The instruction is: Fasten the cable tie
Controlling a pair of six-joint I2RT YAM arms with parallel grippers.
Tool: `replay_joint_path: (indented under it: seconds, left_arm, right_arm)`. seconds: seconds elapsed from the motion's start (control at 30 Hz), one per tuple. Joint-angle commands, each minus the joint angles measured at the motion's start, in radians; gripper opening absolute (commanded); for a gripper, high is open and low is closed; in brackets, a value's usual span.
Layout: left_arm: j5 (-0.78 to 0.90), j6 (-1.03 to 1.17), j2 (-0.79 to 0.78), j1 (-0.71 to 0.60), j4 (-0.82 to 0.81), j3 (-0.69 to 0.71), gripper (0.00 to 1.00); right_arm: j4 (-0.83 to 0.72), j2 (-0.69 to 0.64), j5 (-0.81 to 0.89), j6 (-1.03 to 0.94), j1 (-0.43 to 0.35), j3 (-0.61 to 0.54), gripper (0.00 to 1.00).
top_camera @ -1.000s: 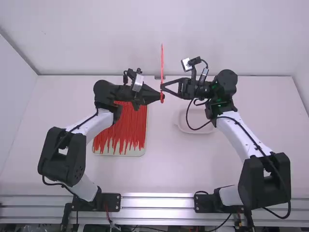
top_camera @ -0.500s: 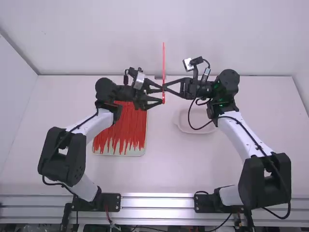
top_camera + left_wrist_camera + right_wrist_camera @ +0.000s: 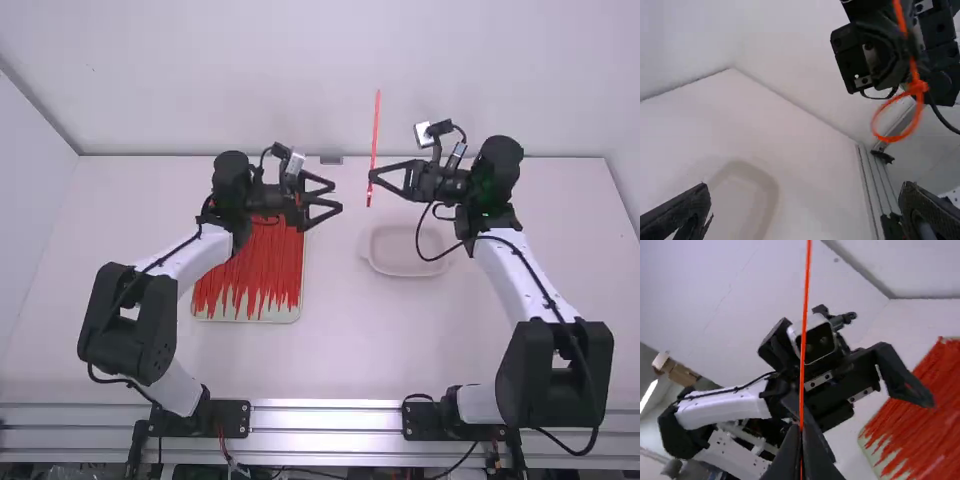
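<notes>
The right gripper [image 3: 372,179] is closed on the orange-red cable tie [image 3: 375,130] and holds it in the air above the far left edge of the white dish [image 3: 400,271]. The tie has a small loop at the bottom and its tail points up. The left gripper [image 3: 337,198] is left of the dish, with its jaws wide apart and nothing between them, over a tray of red ties [image 3: 250,270] on the worktop [image 3: 350,330].

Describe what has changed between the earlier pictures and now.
The left hand let go of the thin red plastic cable tie, opened and sank a little. The right hand, still shut on it, carried it rightward. The flat tray of red ties and the white dish stayed.
</notes>
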Motion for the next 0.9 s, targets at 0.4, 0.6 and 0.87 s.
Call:
replay_joint_path:
  seconds: [0.4, 0.6, 0.87]
  left_arm:
    - [-0.006, 0.187, -0.006, 0.074, -0.384, -0.003, 0.99]
    - [-0.011, 0.247, -0.005, 0.144, -0.487, -0.004, 0.99]
    - [-0.09, 0.258, -0.005, 0.14, -0.562, -0.004, 0.99]
  right_arm:
    - [-0.772, -0.018, 0.399, -0.742, -0.076, 0.019, 0.0]
    - [-0.907, -0.018, 0.671, -0.812, -0.049, 0.019, 0.0]
    - [-0.903, -0.006, 0.884, -0.808, 0.018, 0.018, 0.0]
